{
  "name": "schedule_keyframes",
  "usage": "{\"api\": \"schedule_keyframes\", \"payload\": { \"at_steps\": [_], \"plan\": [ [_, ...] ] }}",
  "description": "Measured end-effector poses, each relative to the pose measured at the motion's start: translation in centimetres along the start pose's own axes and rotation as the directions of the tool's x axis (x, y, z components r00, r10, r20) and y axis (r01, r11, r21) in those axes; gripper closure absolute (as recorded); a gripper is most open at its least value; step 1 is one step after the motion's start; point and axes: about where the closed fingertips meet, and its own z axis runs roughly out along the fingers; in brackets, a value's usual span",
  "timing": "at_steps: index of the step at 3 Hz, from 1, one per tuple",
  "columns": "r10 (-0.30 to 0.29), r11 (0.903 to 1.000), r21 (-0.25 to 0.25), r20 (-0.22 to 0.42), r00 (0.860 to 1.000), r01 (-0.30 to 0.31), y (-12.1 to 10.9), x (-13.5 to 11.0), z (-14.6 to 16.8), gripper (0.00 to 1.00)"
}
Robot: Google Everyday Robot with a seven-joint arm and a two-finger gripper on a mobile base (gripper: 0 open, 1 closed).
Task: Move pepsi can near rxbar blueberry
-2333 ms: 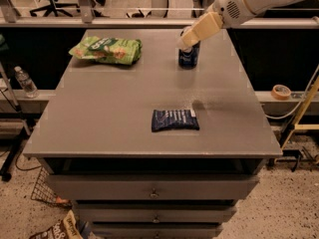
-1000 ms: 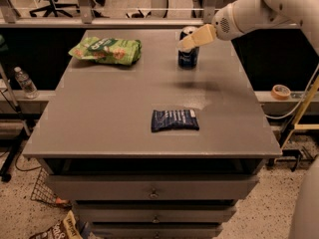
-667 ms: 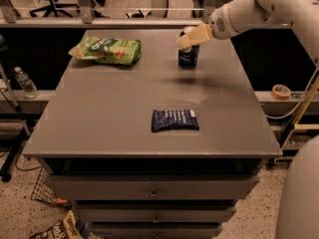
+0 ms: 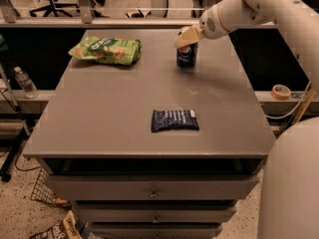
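The pepsi can (image 4: 186,57) stands upright on the grey table (image 4: 124,103) at the far right of its top. My gripper (image 4: 185,38) comes in from the right on a white arm and sits right over the can's top, covering it. The rxbar blueberry (image 4: 175,120), a flat dark navy wrapper, lies near the table's front edge, well in front of the can.
A green snack bag (image 4: 107,50) lies at the table's far left. A water bottle (image 4: 24,82) stands on a ledge to the left. A tape roll (image 4: 281,91) lies on a ledge to the right. Drawers sit under the table.
My gripper has shifted left and settled over the can's top. The can has shifted slightly left; the bar and the bag have not moved.
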Motion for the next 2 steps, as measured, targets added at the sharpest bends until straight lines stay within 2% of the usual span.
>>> {"api": "schedule_keyframes", "payload": {
  "at_steps": [1,2],
  "plan": [
    [-0.072,0.9953,-0.066,-0.009,0.997,0.071,3.2,-0.7,0.0,0.72],
    [-0.144,0.9827,-0.118,0.003,0.990,0.143,7.4,-1.4,-2.5,0.96]
  ]
}}
